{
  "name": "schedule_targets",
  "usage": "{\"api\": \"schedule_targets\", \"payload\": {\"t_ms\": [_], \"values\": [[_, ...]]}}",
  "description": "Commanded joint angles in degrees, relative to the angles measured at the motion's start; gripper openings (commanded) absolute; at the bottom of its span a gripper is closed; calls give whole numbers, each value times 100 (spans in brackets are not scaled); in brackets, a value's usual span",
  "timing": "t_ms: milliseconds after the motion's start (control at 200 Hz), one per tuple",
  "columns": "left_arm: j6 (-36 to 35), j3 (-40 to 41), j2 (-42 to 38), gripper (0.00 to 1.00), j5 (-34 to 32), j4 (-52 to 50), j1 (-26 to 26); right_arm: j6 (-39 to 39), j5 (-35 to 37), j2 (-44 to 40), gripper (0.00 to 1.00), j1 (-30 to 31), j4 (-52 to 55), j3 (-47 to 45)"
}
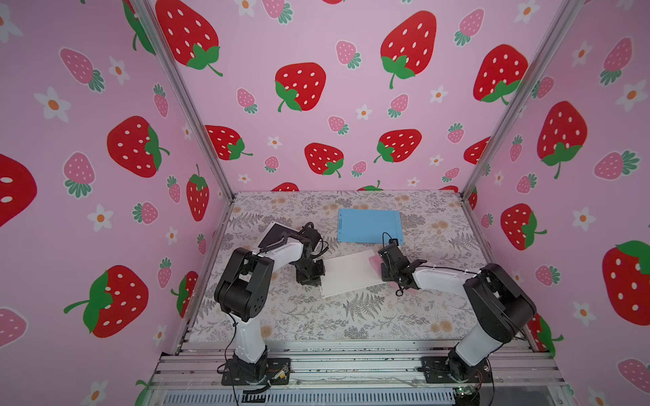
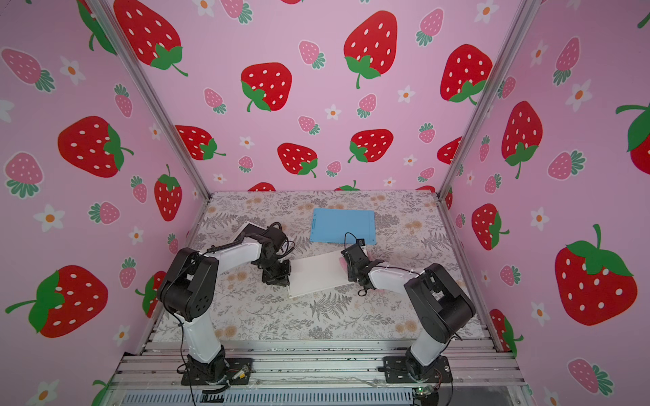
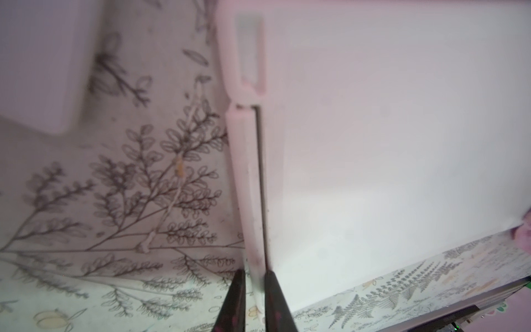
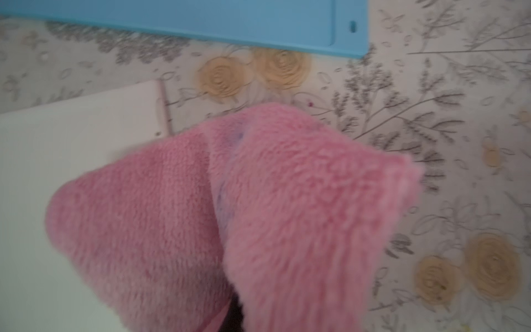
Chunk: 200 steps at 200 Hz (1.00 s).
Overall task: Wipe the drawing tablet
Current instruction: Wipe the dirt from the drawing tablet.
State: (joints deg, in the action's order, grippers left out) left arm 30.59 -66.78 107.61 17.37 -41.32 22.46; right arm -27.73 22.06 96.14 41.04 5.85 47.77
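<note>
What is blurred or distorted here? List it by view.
Both top views: sharp, wide-angle bending of wall posts. Left wrist view: white tablet soft, with a pink cast. Right wrist view: pink cloth and blue tablet smeared, as if by motion.

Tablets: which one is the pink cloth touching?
The white tablet, held at its edge by the left gripper. The pink cloth lies over its corner; the blue tablet sits apart, untouched.

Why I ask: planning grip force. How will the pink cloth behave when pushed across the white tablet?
The pink cloth droops in folds from the right gripper, so it is probably floppy and light. Its fluffy pile would likely drag softly over the white tablet.
</note>
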Motion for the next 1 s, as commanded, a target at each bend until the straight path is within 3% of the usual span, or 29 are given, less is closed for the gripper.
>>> {"api": "schedule_targets", "payload": {"t_ms": [0,150,345,490,620,745,885,996], "values": [[-176,317,682,14,-1178,-58,10,105,-383,361,0,752,-87,516],[-260,247,729,14,-1062,59,107,-37,-452,496,0,809,-158,713],[-323,114,804,14,-985,172,227,-116,-614,14,0,100,-276,102],[-255,122,814,14,-827,190,224,308,-885,296,0,715,-387,499],[-220,197,783,14,-788,218,216,208,-1350,905,0,1336,-514,1189],[-173,306,713,14,-653,315,151,26,-1280,993,0,1205,-487,1163],[-165,406,684,14,-342,457,32,-230,-1184,565,0,590,-583,484],[-218,431,673,14,-186,491,-6,87,-1265,594,0,829,-520,679]]}}
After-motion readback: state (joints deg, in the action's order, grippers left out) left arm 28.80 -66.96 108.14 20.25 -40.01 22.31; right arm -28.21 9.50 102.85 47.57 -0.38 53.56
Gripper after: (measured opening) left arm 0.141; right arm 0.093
